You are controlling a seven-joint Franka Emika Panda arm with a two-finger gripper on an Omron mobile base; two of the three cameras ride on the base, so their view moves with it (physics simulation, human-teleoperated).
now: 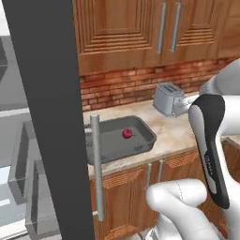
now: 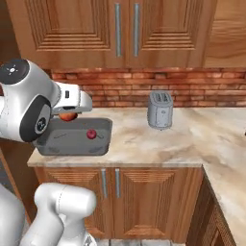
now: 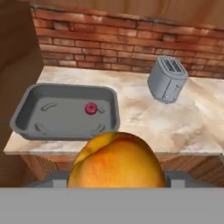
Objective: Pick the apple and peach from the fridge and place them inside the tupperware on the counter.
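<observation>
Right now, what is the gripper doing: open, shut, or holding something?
Gripper: closed on the peach, carried above the counter near the tupperware.

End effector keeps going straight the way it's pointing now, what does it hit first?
Probably the tupperware or the counter edge beside it. The end effector, holding the peach, looks down toward the tray holding the apple. Depth is unclear.

Even flat rendered light, soft shadows, slight blur.

place: kitchen | evidence: stone counter (image 2: 192, 139); wooden cabinets (image 2: 125, 29); toaster (image 2: 160, 110); brick backsplash (image 3: 109, 43)
</observation>
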